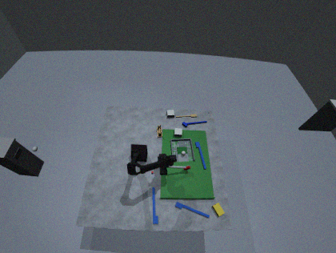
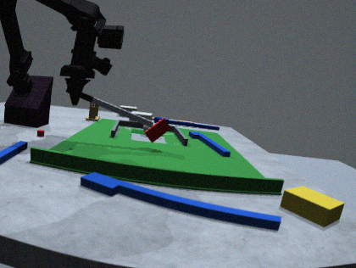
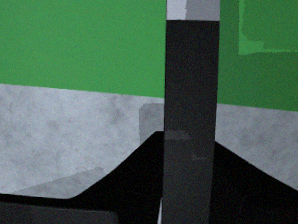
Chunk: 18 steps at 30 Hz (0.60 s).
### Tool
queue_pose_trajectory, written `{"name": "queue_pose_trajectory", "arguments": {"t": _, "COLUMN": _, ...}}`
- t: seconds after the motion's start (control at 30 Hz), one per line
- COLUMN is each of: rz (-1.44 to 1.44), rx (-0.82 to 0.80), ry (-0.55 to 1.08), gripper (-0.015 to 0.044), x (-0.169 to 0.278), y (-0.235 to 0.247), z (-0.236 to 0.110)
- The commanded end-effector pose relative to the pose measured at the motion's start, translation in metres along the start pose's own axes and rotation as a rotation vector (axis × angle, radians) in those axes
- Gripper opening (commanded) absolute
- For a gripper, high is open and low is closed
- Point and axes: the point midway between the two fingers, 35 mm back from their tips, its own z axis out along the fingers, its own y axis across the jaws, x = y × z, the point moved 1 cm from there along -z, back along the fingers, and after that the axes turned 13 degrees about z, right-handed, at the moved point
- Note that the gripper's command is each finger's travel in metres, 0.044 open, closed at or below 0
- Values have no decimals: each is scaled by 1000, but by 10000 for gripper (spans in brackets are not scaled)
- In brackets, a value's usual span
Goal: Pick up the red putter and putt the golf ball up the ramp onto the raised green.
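My gripper (image 1: 169, 165) (image 2: 77, 98) is shut on the grip end of the red putter, at the left edge of the green mat (image 1: 188, 188) (image 2: 127, 157) (image 3: 80, 30). The putter's grey shaft (image 2: 119, 111) (image 3: 190, 129) slants down over the mat to its red head (image 1: 186, 168) (image 2: 158, 130), which hangs just above the mat. The white golf ball (image 1: 183, 152) lies inside the grey-framed raised green (image 1: 174, 149) (image 2: 181, 137), just beyond the head. In the wrist view the shaft runs up the middle and hides the fingertips.
Blue putters lie around the mat (image 1: 154, 206) (image 1: 192, 210) (image 2: 178, 203) and on it (image 1: 201, 155) (image 2: 209, 143). A yellow block (image 1: 218, 209) (image 2: 311, 204) lies at the front right. A small red cube (image 1: 152, 172) (image 2: 41, 133) lies near the arm's base (image 1: 138, 152) (image 2: 27, 99).
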Motion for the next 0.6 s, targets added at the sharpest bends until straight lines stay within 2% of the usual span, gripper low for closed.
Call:
{"name": "queue_pose_trajectory", "arguments": {"t": 0.0, "rz": 5, "rx": -4, "ry": -11, "gripper": 0, "x": -3, "y": 2, "z": -23}}
{"name": "queue_pose_trajectory", "arguments": {"t": 0.17, "rz": 5, "rx": -2, "ry": -11, "gripper": 0, "x": -1, "y": 1, "z": -43}}
{"name": "queue_pose_trajectory", "arguments": {"t": 0.57, "rz": 1, "rx": 1, "ry": -12, "gripper": 0, "x": -1, "y": 0, "z": -35}}
